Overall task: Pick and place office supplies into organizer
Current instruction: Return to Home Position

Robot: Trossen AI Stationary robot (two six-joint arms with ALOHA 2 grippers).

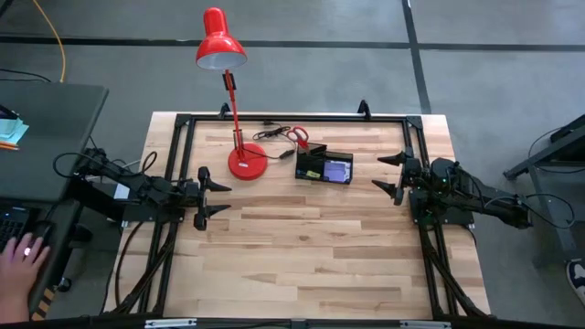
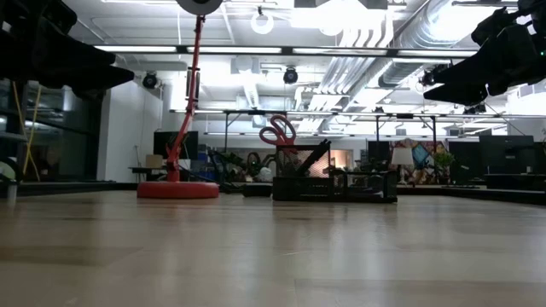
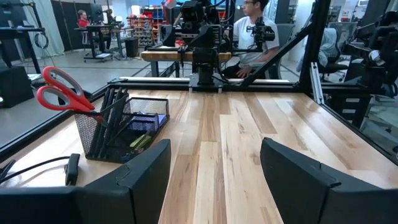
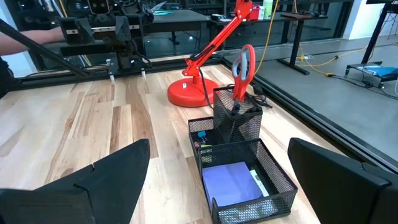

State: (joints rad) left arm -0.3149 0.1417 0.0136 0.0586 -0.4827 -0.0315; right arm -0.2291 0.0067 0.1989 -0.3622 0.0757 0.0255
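Left hand (image 1: 219, 197) at left edge of surface (image 1: 302, 256), right hand (image 1: 382, 174) at right edge; left part open, right wide, both empty, clear of work. Organizer (image 4: 283, 182) far centre, right of lamp base (image 1: 247, 163). Scissors (image 4: 244, 64) blades-down, propped by tall cup; purple notepad (image 4: 234, 182) flat in low tray.

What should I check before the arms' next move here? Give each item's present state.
1. Left end effector open and empty: ok.
2. Right end effector open and empty: ok.
3. Scissors standing handles-up in the organizer's cup: ok.
4. Notepad lying flat in its compartment: ok.
5. Pens in the cup: ok.
6. Both end effectors apart from the organizer and lamp: ok.
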